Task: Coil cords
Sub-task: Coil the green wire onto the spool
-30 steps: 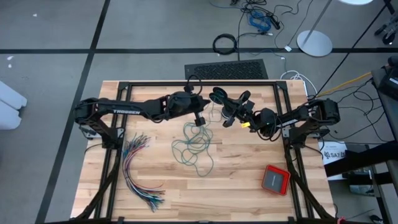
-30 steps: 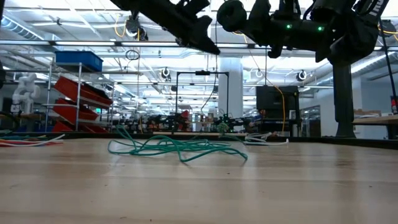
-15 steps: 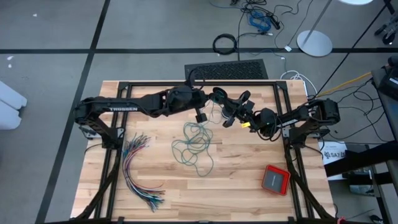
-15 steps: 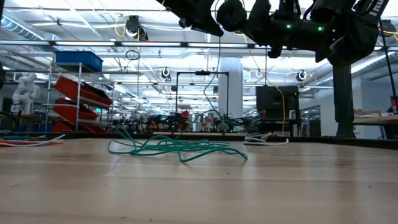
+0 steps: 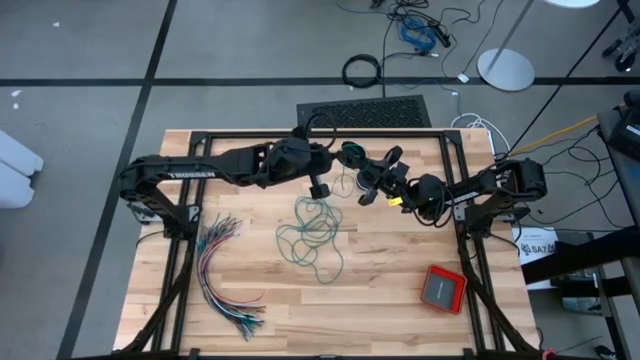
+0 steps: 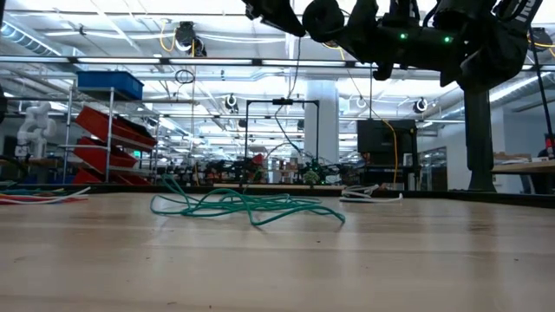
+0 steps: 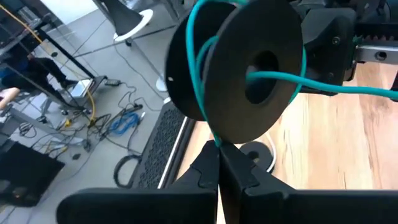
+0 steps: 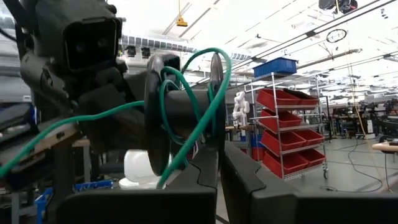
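A teal-green cord lies in a loose tangle on the wooden table, and one thin strand rises from it toward the arms. Above the table's far middle my right gripper is shut on a black spool that carries a few turns of the cord. My left gripper is shut on the cord just beside the spool. One end of the cord passes through the spool's centre hole. A black cord lies coiled on the floor beyond the table. My left gripper pinches a single strand of the teal cord between its two fingertips, just where the strand leaves the spool's barrel. From there the cord runs up between the flanges. My right gripper holds the spool by the rim of one flange, which goes down between its two fingers. The spool is lifted clear of the table, its axle about level, with the flanges on edge.
A fanned bundle of many-coloured wires lies at the table's near left. A red and black box sits at the near right. A black metal frame runs round the table. A black mat lies on the floor beyond the far edge.
My left gripper has risen, leaving the top of the low view. It has stayed shut on the cord, and a strand now hangs from it down to the tangle. My right gripper and the spool have kept still.
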### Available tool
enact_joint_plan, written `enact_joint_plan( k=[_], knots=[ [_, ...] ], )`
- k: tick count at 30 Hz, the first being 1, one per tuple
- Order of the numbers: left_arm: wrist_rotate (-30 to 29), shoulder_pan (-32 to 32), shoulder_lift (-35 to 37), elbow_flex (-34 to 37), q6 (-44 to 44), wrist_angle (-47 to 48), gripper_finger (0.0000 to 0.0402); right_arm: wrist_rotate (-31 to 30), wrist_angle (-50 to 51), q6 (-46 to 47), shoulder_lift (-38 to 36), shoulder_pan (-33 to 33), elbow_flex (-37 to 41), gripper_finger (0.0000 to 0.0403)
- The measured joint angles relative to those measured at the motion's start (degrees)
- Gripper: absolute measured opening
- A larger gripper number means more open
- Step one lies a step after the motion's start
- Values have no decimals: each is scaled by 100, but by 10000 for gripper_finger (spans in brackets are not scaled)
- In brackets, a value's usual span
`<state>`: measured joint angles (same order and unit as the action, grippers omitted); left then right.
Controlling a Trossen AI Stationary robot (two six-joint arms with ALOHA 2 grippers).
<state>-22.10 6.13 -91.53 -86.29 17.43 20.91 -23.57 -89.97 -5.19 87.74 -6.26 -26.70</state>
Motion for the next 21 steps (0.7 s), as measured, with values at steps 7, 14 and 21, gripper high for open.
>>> enact_joint_plan(
  k=[7, 14, 21],
  knots=[
    [-450, 140, 7, -432, -35, 850, 0, -11, 1, 1, 0, 0, 0, 0],
    [-430, 208, 3, -242, -317, 1245, 0, -11, 0, 22, 0, 0, 0, 0],
    [54, 457, -94, 40, -635, 1111, 0, 0, 0, 77, 0, 0, 0, 0]
  ],
)
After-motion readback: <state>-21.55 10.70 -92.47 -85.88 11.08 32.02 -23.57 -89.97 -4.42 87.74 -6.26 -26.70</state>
